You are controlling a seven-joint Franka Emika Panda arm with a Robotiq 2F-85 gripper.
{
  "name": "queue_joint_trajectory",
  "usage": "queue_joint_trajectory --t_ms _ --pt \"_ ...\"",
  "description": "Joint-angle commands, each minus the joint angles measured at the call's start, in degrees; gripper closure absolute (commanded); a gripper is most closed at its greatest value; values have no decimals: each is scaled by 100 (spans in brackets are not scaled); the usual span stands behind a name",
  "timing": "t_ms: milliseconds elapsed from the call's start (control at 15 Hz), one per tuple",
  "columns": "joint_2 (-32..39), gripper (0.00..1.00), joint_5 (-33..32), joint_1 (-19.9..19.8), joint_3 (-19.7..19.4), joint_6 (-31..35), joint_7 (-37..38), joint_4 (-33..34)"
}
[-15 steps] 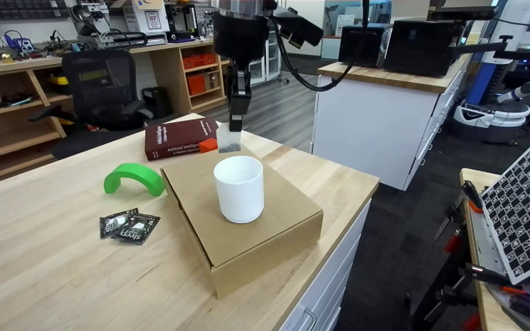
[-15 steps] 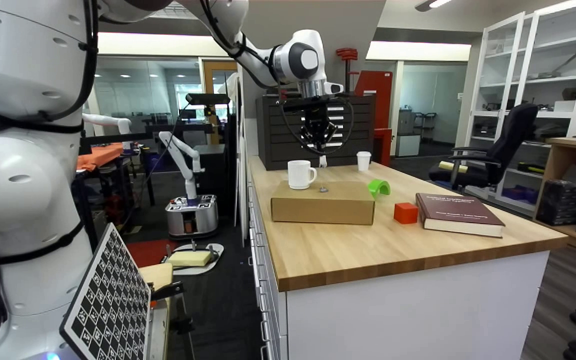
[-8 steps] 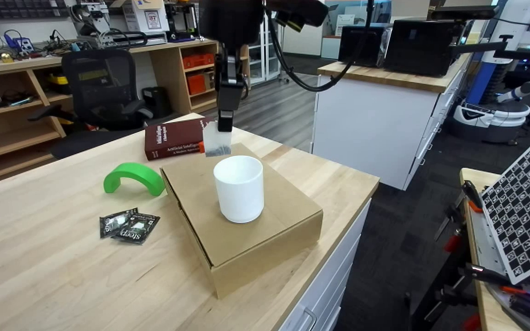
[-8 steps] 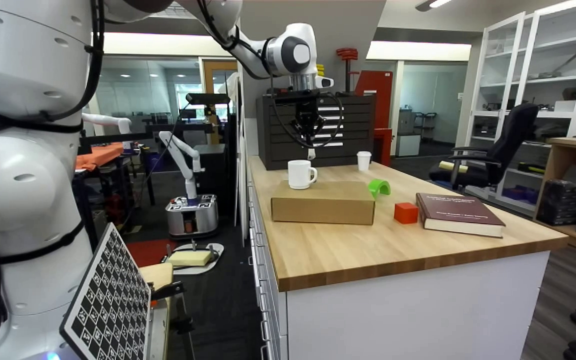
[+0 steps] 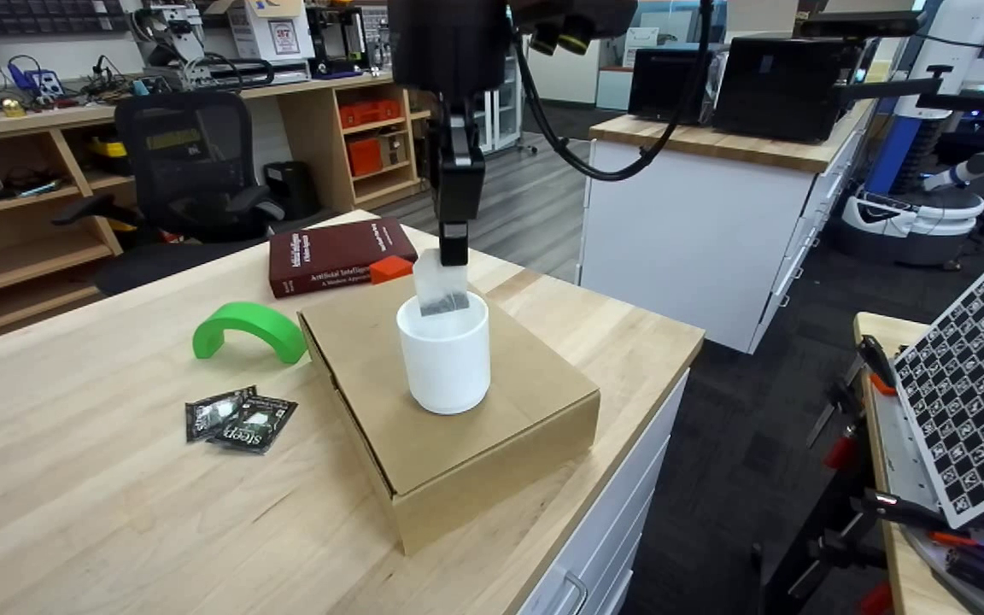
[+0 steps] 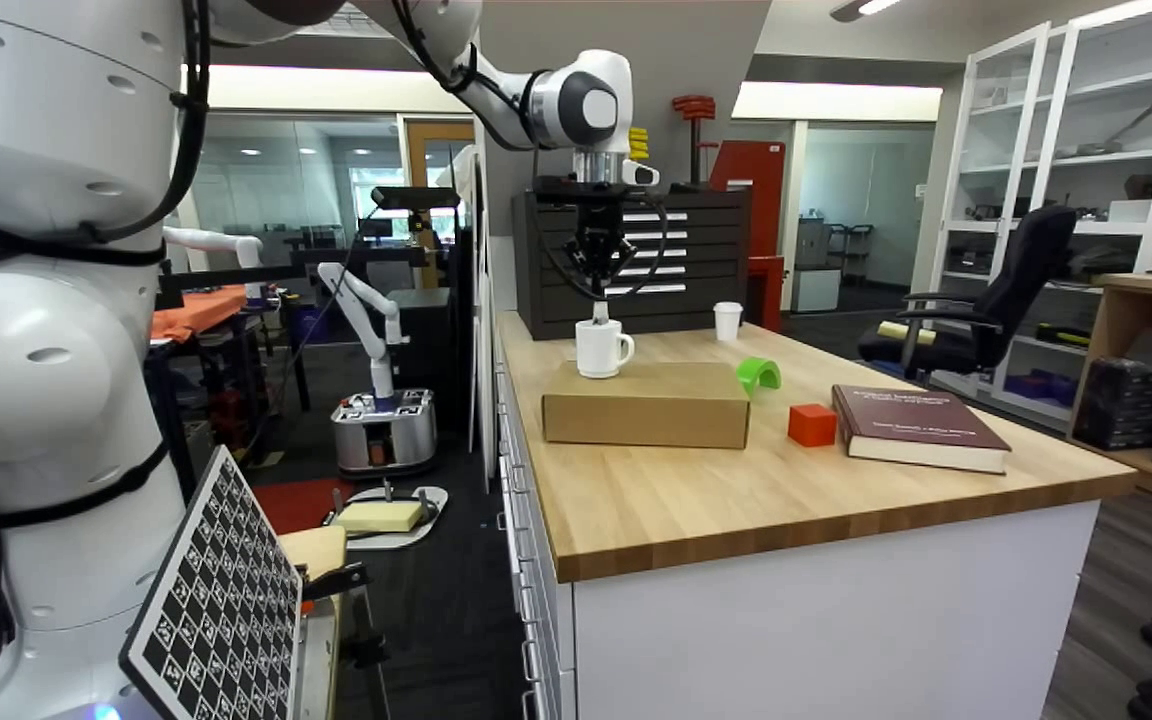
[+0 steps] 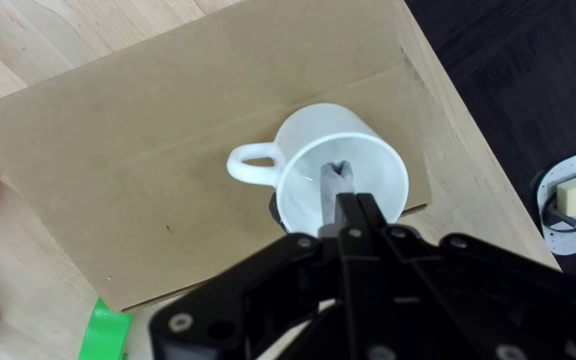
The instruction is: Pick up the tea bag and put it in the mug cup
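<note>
The white mug (image 5: 449,367) stands upright on a cardboard box. Its handle shows in an exterior view (image 6: 601,350) and in the wrist view (image 7: 318,122). The tea bag (image 5: 441,286) is a pale sachet with a darker lower end. It hangs from my gripper (image 5: 454,256), and its lower end is at the mug's mouth. The tea bag also shows in an exterior view (image 6: 600,312) and in the wrist view (image 7: 333,187), over the mug's opening. My gripper (image 7: 361,197) is shut on the tea bag's upper edge, with the fingertips above the rim.
The cardboard box (image 5: 492,453) lies near the table edge. A green arch (image 5: 250,329), black packets (image 5: 240,418), a red block (image 6: 812,426) and a dark red book (image 6: 916,420) lie around it. A small white cup (image 6: 727,321) stands farther back.
My gripper has carried the tea bag over to the mug's mouth. The mug and box have not moved.
</note>
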Motion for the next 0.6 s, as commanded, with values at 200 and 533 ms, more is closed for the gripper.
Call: queue_joint_trajectory --t_ms 200,533 --pt "-241 56 61 11 -140 -299 44 -78" --pt "-345 23 61 -17 -227 -282 67 -147"
